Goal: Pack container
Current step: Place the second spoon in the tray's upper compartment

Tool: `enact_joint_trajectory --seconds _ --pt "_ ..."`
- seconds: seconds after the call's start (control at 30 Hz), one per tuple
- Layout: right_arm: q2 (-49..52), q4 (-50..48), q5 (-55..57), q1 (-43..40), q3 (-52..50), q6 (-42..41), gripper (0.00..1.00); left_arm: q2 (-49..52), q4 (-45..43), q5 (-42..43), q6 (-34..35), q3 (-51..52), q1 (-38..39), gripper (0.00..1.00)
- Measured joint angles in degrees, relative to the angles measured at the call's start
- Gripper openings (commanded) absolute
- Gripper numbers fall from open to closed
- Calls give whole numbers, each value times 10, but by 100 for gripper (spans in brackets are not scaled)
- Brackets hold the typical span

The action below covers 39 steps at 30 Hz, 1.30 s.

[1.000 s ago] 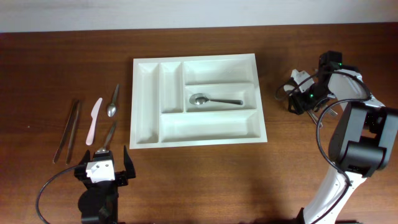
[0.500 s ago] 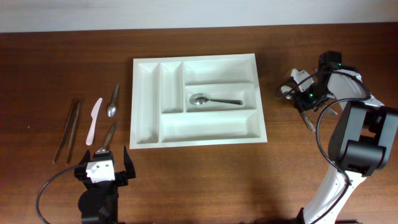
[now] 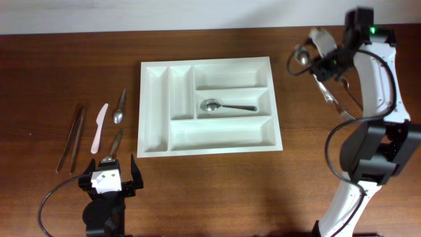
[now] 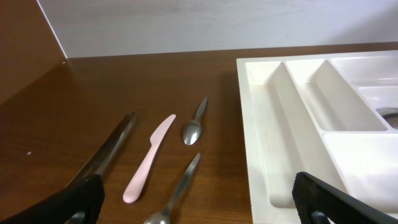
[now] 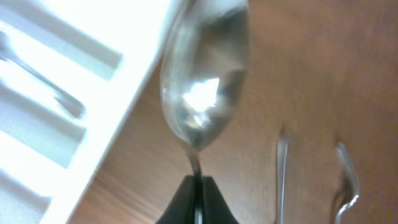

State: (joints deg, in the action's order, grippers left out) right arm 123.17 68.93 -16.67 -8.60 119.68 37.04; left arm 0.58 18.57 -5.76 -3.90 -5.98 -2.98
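Container [image 3: 209, 141] holds its one spoon [image 3: 227, 105] as before, while the right gripper [image 5: 198, 190], clamped on another spoon [image 5: 205, 81], has lifted clear.

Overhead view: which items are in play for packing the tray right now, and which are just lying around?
In play: container; held spoon, in the right fingers; packed spoon, middle long compartment.

Lying about, untouched: tongs; pink knife; small spoon; long utensil near the left fingers; two loose utensils right of the container.
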Motion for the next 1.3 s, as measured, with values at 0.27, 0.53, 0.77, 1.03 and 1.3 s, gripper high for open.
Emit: enact_joint_trajectory --seconds 0.27,0.53,0.77,1.03,1.3 --pt "-12 97 -44 152 67 154 4 0 0 0 0 0 0 99" --pt "-12 108 -55 268 50 242 4 0 0 0 0 0 0 99" --pt "-11 108 -53 293 40 256 7 0 0 0 0 0 0 99" --pt "-11 102 -51 274 40 213 65 0 0 0 0 0 0 99" --pt "-11 96 24 197 43 61 77 0 0 0 0 0 0 99"
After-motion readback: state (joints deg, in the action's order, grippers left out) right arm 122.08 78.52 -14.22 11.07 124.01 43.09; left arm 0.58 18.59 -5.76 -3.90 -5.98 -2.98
